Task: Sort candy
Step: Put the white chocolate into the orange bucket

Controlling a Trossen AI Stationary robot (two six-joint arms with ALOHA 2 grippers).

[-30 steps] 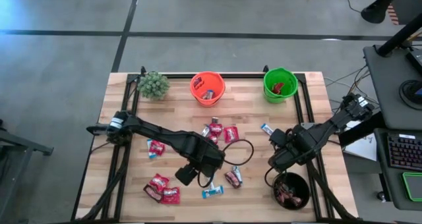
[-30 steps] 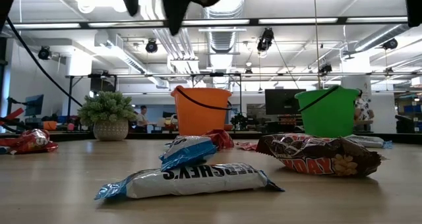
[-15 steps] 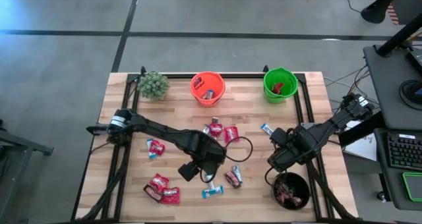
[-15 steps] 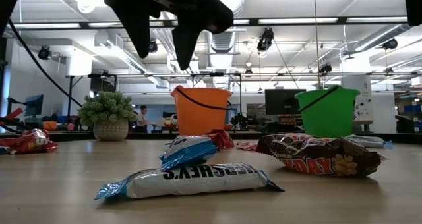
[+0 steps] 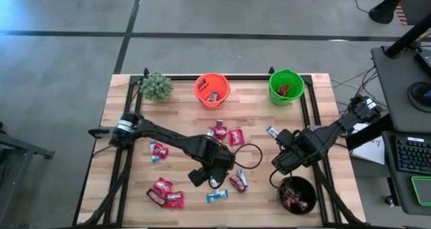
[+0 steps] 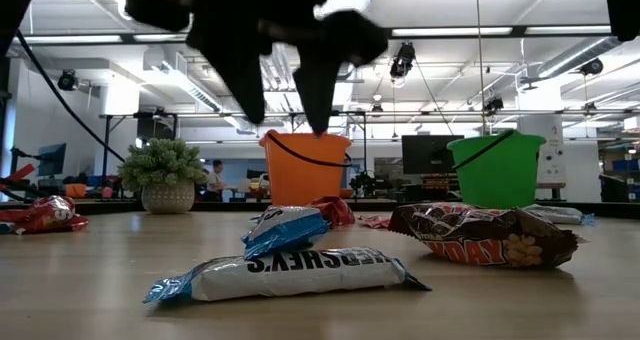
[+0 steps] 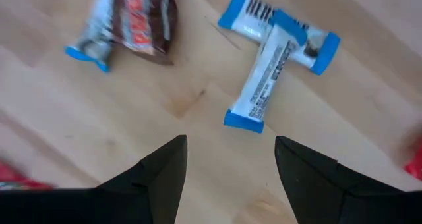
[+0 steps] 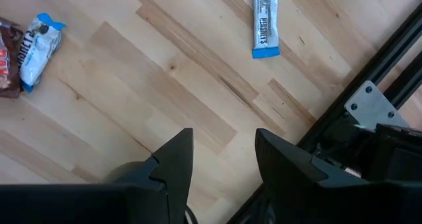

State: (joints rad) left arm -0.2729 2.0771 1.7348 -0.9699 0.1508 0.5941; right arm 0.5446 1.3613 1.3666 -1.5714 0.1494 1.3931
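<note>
The left end effector (image 7: 227, 159), fingers spread and empty, is hovering above two crossed blue-and-white bars (image 7: 275, 47), seemingly lining up a grasp; the right end effector (image 8: 221, 151) is waiting released

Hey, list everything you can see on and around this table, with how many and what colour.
table: one, light wood, middle of the high view
plant: one, green, back left corner
orange bucket: one, back edge, candy inside
green bucket: one, back edge, a red packet inside
black bucket: one, front right corner, holds dark brown candy
red packets: at least five loose, on the left and in the middle
blue-and-white bars: crossed pair at the front, one beside a dark brown bar, one on the right, one on the left by a red packet
dark brown bars: at least two, one beside the crossed pair, one with the red packets at the front left
left gripper: open, empty, above the crossed pair
right gripper: open, empty, near the black bucket
</note>
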